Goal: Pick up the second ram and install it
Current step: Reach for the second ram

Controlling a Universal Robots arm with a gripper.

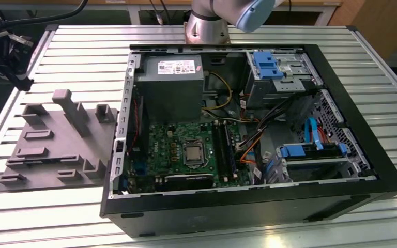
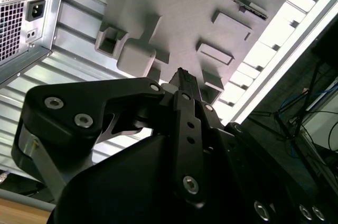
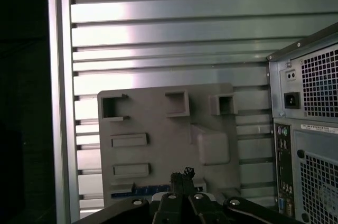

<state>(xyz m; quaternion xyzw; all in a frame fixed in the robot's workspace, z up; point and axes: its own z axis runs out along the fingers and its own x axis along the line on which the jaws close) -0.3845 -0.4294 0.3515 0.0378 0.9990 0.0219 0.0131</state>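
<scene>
As it hangs above the grey tray (image 3: pixel 158 129), hand (image 3: pixel 182 173): narrow, nothing seen between its tips.
second ram (image 3: pixel 145 189): apparently the dark strip at the tray's edge, below the hand.
computer case (image 1: pixel 254 206): open, beside the tray, on the desk (image 1: pixel 81 46).

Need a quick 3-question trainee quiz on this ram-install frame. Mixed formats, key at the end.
1. True or false: the grey tray lies inside the computer case.
2. In both wrist views, the gripper points toward: A) a keyboard, B) the tray, C) a monitor.
3. Is the gripper open or shut?

Key
1. False: it sits on the table, at the exterior view's left of the case.
2. B.
3. Shut, with nothing visible in it.
</scene>
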